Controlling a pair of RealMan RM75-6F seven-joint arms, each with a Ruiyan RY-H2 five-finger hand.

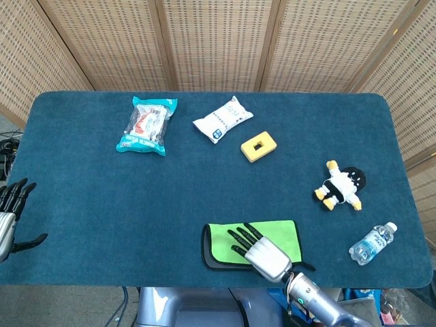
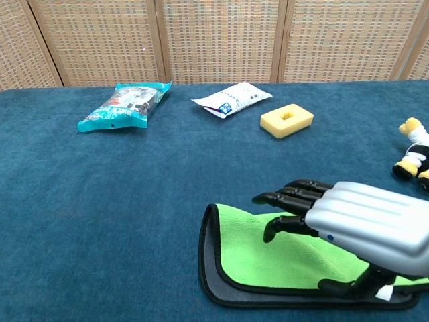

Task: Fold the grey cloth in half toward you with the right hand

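Wicker screens back a blue-carpeted table (image 1: 82, 184). At its 6 o'clock edge lies the grey cloth (image 1: 221, 245), folded with the green side up. Over it hangs the right hand (image 1: 262, 251), fingers (image 2: 295, 194) spread toward 10 o'clock, holding nothing. At 9 o'clock the left hand (image 1: 10, 214) is spread, empty.

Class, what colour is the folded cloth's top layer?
Bright green on the cloth, with a dark grey edge; the chest view shows it best.
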